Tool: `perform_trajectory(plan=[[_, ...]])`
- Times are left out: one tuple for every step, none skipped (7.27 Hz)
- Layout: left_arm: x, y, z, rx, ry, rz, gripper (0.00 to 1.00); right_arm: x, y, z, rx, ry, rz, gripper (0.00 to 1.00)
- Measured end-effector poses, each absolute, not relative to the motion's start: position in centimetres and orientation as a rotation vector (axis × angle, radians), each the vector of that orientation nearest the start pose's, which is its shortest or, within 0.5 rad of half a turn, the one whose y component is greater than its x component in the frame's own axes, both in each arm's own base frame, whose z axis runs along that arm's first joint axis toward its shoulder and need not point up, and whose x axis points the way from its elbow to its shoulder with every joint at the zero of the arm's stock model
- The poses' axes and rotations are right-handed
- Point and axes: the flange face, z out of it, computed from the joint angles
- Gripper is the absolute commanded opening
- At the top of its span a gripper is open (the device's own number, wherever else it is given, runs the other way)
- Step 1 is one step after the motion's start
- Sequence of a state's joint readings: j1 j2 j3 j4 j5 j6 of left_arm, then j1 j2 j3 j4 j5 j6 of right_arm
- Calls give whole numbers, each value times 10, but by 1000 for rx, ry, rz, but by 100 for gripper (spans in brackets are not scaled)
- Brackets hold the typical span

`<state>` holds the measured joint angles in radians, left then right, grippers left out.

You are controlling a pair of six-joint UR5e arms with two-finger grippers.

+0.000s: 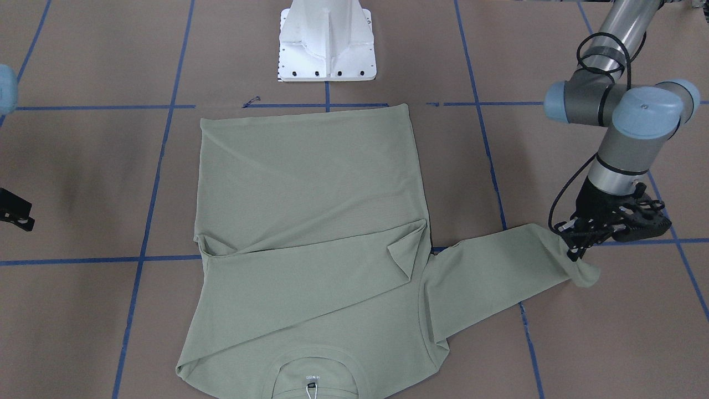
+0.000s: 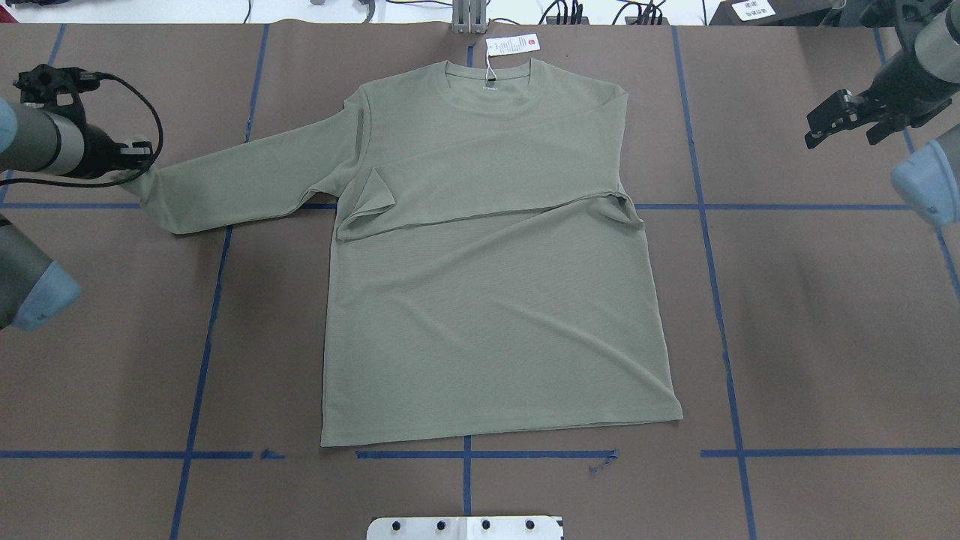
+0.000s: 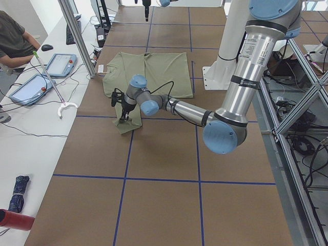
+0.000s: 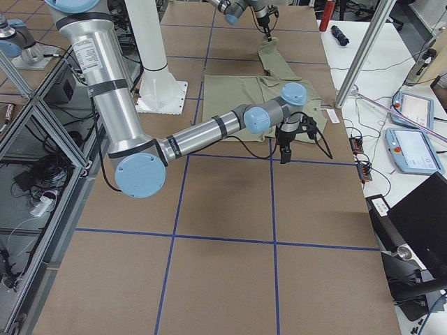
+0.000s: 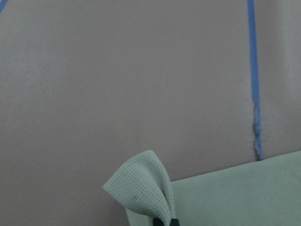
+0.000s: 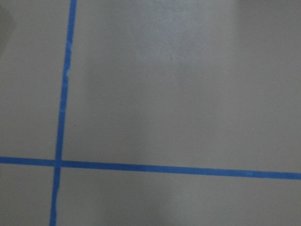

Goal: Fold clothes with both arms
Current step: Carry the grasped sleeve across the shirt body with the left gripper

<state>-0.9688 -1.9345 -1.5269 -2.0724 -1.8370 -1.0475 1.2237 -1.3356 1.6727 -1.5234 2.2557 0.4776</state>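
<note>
A white pedestal base (image 1: 327,41) stands on the brown, blue-taped table (image 1: 83,166).

A brown table top (image 6: 188,84) fills the view, slightly blurred. One strip of blue tape (image 6: 66,80) runs from the top edge to the bottom, leaning a little leftward as it descends. A second blue strip (image 6: 188,170) crosses the lower part from edge to edge. They meet at the lower left. A darker patch (image 6: 3,23) at the top left corner is too blurred to identify.
</note>
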Motion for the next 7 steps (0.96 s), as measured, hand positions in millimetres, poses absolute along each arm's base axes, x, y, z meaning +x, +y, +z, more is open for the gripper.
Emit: perform_trajectory(plan=[[299,-621,385,364,797,-320,0,-124,-569,501,51,-757,10,100],[309,-632,345,362,822,-339,0,-115,-561,514,39,-752,23,100],[323,-641,296,356,855,-368,0,-108,-552,527,25,-746,33,100],[345,-643,249,337,899,-402,0,-104,-544,534,16,-743,39,100],[381,-637,198,300,957,-436,0,-100,-537,537,14,-743,42,100],[427,-625,143,241,1024,-477,0,-98,-532,538,14,-744,43,100],[480,-606,91,168,1078,-511,0,-97,-530,538,13,-745,45,100]])
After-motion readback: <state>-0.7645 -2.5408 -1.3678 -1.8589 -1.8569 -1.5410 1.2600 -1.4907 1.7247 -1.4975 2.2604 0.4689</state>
